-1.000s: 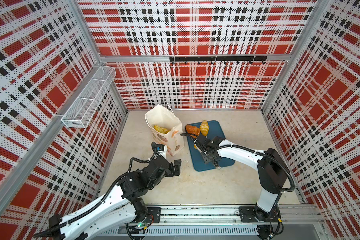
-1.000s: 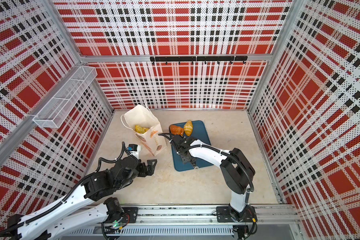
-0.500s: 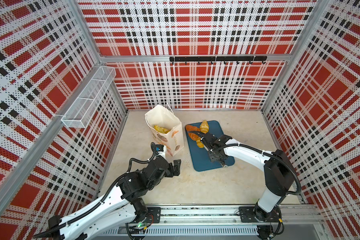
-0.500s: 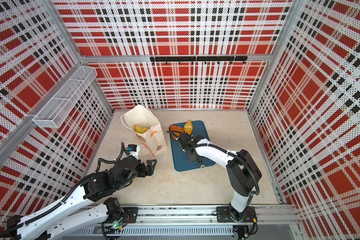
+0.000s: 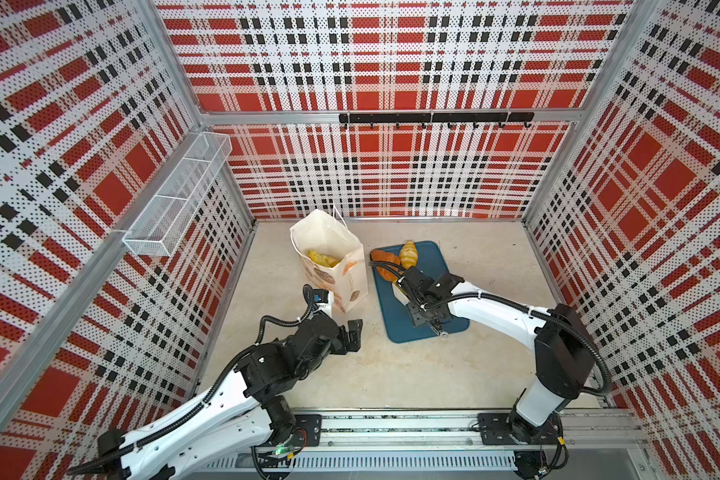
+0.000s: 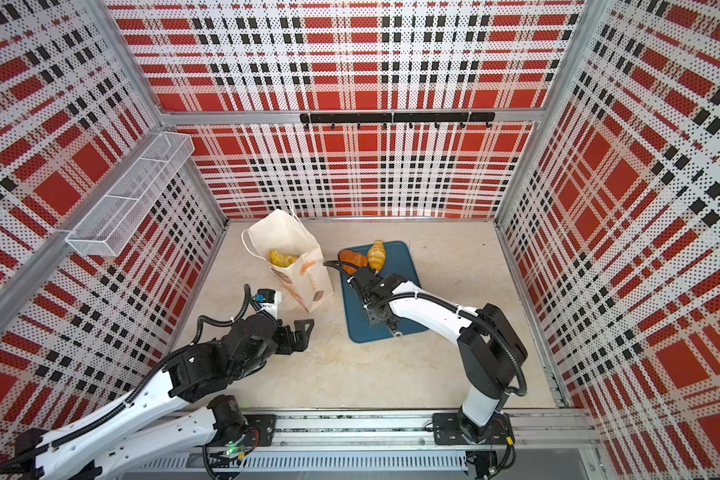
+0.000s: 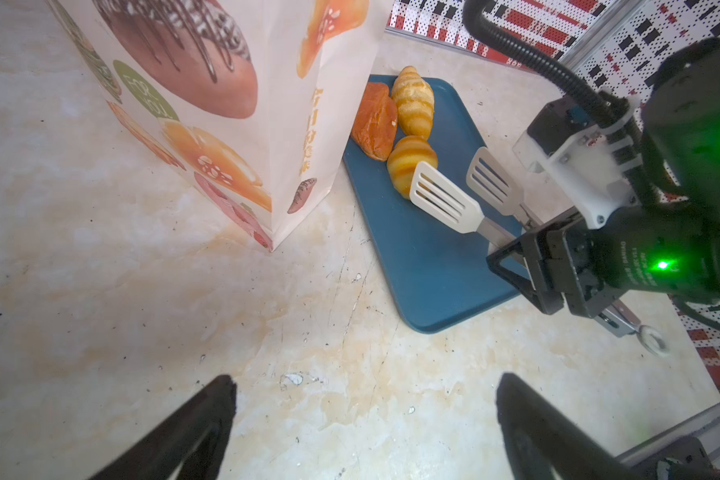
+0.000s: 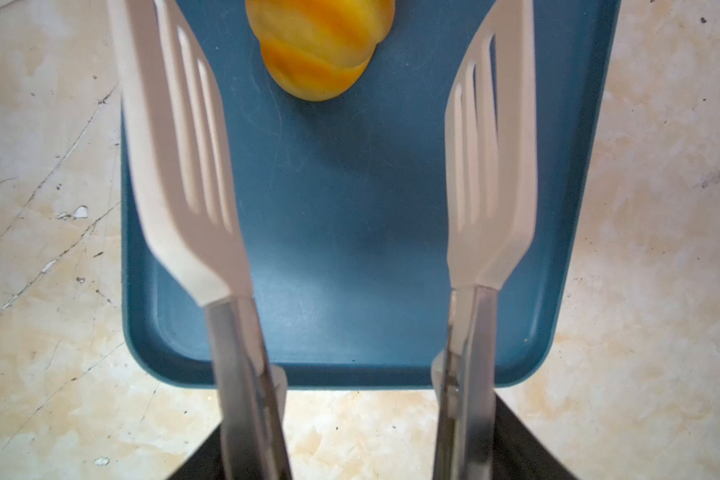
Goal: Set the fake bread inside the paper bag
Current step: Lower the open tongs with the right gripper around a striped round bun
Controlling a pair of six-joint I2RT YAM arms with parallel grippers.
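Observation:
The paper bag (image 5: 329, 249) stands open at the back left, with yellow fake bread (image 5: 323, 258) inside. Three pieces lie at the far end of the blue tray (image 7: 433, 266): a dark orange-brown piece (image 7: 374, 120), a golden croissant (image 7: 413, 104) and a striped yellow bun (image 7: 410, 164). My right gripper (image 5: 420, 316) holds the handles of white slotted tongs (image 7: 445, 197). The tong blades stand apart over the tray with the bun (image 8: 321, 45) just beyond their tips, untouched. My left gripper (image 7: 364, 399) is open and holds nothing, well above the table near the bag's front corner.
A white wire basket (image 5: 175, 203) hangs on the left wall and a black hook rail (image 5: 433, 118) on the back wall. Plaid walls close in the beige table (image 5: 391, 374) on three sides. The arms' base rail (image 5: 391, 432) runs along the front edge.
My right arm has kept the tongs in much the same spot over the tray, and the blades have spread wider. The striped bun now shows. The left arm is still.

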